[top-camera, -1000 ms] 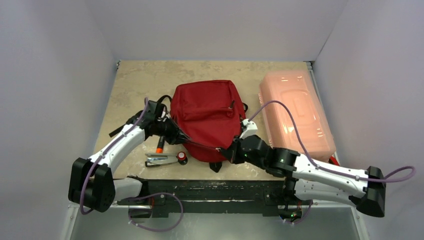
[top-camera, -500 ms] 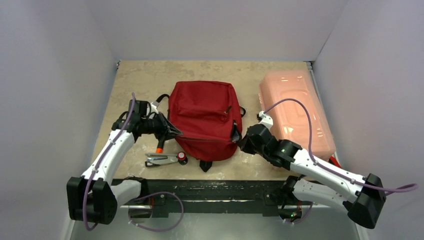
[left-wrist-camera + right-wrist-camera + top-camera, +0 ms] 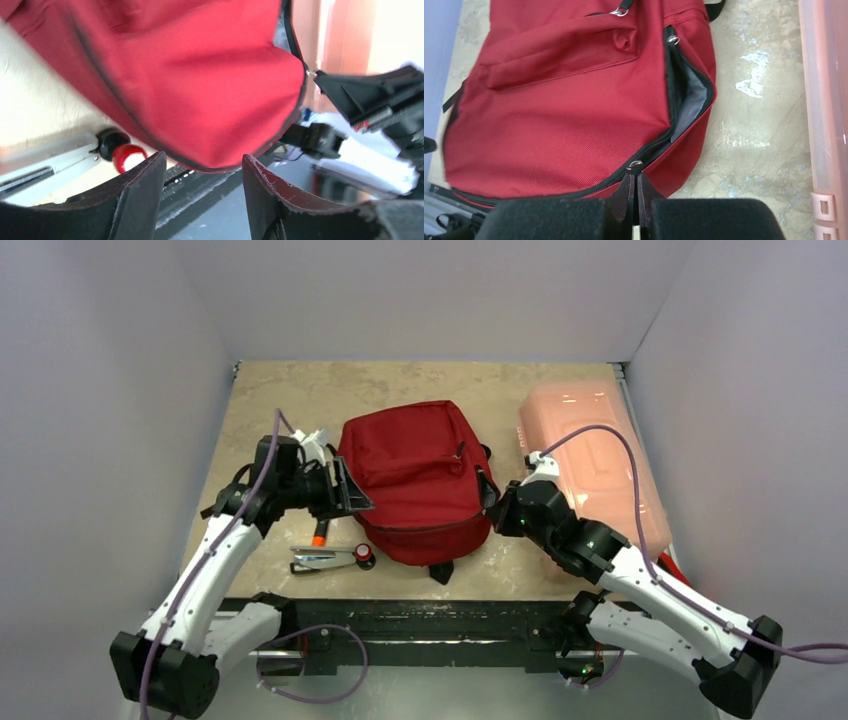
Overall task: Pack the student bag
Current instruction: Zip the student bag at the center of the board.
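Step in hand: zipping the main compartment shut, partly open. Your right claw (image 3: 634, 180) is pinched together on the zipper pull (image 3: 635, 164). The student bag (image 3: 415, 475) lies flat on the tabletop (image 3: 290, 400) straight ahead of it, grey lining showing just past the tips. Your left claw (image 3: 202, 162) stands apart and holds nothing, with the bag's edge just ahead. Next: grip that edge with the left to brace, then drag the pull along the track.
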Available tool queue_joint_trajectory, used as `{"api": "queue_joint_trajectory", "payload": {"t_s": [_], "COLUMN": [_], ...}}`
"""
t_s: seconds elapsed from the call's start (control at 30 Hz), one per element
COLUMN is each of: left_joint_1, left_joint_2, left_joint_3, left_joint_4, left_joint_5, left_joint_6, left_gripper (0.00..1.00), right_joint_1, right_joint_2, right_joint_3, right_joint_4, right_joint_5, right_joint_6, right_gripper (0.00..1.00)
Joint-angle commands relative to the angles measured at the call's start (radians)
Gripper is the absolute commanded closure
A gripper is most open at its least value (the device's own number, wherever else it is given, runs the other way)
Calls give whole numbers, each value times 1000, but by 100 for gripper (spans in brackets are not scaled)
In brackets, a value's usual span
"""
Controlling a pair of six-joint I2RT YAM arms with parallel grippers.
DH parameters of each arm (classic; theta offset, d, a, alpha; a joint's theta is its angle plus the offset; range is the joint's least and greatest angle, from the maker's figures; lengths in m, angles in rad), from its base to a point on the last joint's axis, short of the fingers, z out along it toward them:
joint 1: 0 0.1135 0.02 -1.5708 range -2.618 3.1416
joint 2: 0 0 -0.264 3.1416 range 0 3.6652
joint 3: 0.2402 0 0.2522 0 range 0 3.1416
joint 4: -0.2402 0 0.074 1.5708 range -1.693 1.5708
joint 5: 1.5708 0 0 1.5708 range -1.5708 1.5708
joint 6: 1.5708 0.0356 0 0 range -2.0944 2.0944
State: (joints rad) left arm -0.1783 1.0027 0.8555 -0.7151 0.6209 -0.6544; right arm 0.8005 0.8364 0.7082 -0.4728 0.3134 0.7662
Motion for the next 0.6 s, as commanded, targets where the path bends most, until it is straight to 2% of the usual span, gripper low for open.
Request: {"api": "queue_joint_trajectory", "payload": {"t_s": [0.0, 0.2, 0.33, 0.47, 0.57], "left_joint_1": [-248, -591, -770, -808, -813], "left_joint_2": [-104, 37, 162, 257, 352], "left_joint_3": [146, 233, 261, 234, 261], "left_joint_4": [17, 180, 316, 485, 527], "left_joint_5": [-280, -431, -571, -574, -566], "left_joint_6": [181, 260, 371, 407, 418], "left_gripper": [42, 39, 38, 35, 33], "right_joint_1": [-4, -4, -4, -4, -4], "right_joint_2": [-10, -14, -35, -58, -68], "right_joint_3": [29, 22, 32, 43, 51], "right_joint_4": [41, 57, 40, 30, 26], "right_joint_5": [-45, -79, -76, -79, -84], "right_joint_6": [-79, -73, -67, -65, -70], "right_gripper": [100, 100, 100, 100, 100]}}
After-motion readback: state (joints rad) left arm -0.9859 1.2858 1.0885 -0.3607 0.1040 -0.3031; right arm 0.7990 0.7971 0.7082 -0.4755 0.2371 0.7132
